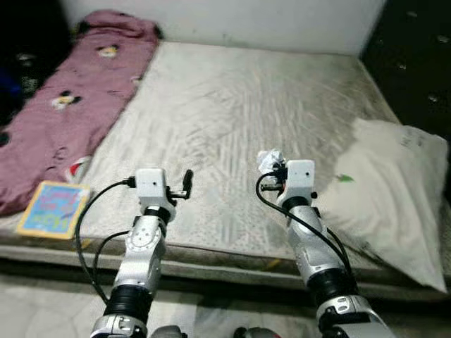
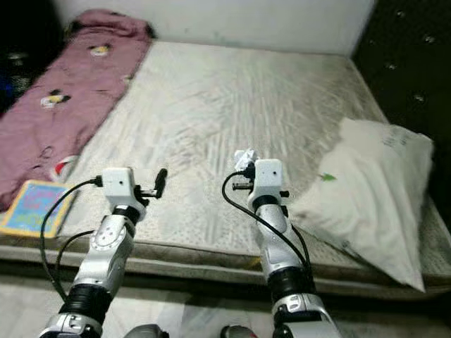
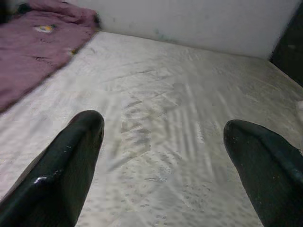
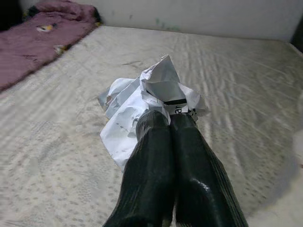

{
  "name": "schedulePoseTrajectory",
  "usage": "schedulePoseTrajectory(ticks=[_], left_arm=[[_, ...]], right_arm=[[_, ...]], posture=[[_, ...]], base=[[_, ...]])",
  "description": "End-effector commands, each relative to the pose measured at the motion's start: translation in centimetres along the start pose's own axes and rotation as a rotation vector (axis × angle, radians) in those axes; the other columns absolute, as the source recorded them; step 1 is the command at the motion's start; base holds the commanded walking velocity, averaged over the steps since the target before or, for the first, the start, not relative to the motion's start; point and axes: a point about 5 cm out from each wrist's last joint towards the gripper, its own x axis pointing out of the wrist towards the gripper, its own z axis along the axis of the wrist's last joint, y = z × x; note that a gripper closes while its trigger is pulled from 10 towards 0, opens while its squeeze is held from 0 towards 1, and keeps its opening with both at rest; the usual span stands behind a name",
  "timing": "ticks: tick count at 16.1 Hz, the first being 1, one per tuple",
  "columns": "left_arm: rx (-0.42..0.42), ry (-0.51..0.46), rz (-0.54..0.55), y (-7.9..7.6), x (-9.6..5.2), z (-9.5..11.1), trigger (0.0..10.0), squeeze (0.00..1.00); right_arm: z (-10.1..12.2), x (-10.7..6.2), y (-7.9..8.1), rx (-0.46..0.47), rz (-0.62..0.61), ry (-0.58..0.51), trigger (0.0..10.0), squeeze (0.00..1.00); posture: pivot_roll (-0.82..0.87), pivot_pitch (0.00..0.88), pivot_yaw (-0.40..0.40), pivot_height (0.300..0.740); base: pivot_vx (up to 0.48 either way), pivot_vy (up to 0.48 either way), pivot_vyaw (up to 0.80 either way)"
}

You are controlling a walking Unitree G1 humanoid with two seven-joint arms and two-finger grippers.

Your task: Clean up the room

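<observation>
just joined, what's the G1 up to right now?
It's at the edge of a mattress, tidying. The right gripper is shut on a crumpled white paper, held above the mattress. The left gripper hovers open with nothing in it. A pink blanket and a colourful book lie to its left, a white pillow to its right.

White crumpled paper; maroon cartoon-print blanket; grey speckled mattress

Crumpled white paper wad, glossy black plastic fingers of the right end effector, matt grey patterned mattress fabric, soft maroon printed blanket, creased white cloth pillow, glossy book cover
</observation>
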Motion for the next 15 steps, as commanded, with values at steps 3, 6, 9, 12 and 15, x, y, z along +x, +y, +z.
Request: schedulePoseTrajectory(ticks=[3, 6, 9, 12, 15], left_arm=[[0.0, 0.006, -0.003, 0.23, 0.2, 0.19, 10.0, 0.0], [0.003, 0.01, -0.009, 0.3, 0.23, 0.16, 10.0, 0.0], [0.003, 0.016, -0.012, 0.2, 0.27, 0.07, 10.0, 0.0], [0.0, 0.018, -0.009, 0.13, 0.3, 0.04, 10.0, 0.0], [-0.002, 0.017, -0.008, 0.06, 0.33, 0.09, 10.0, 0.0]], right_arm=[[0.19, 0.19, 0.11, 0.011, -0.008, -0.005, 10.0, 0.0], [0.01, 0.25, 0.08, 0.022, -0.015, 0.01, 10.0, 0.0], [-0.03, 0.25, 0.08, 0.021, -0.014, 0.011, 10.0, 0.0], [-0.01, 0.3, 0.04, 0.014, -0.01, 0.012, 10.0, 0.0], [0.0, 0.36, 0.03, 0.01, -0.007, 0.012, 10.0, 0.0]], posture=[[0.09, 0.0, -0.014, 0.74], [0.09, 0.0, -0.011, 0.74], [0.09, 0.0, -0.012, 0.74], [0.09, 0.0, -0.017, 0.74], [0.09, 0.0, -0.019, 0.74]], base=[[0.0, 0.0, 0.0], [0.0, 0.0, -0.27], [0.0, 0.0, -0.8], [0.0, 0.0, -0.8], [0.0, 0.0, -0.8]])
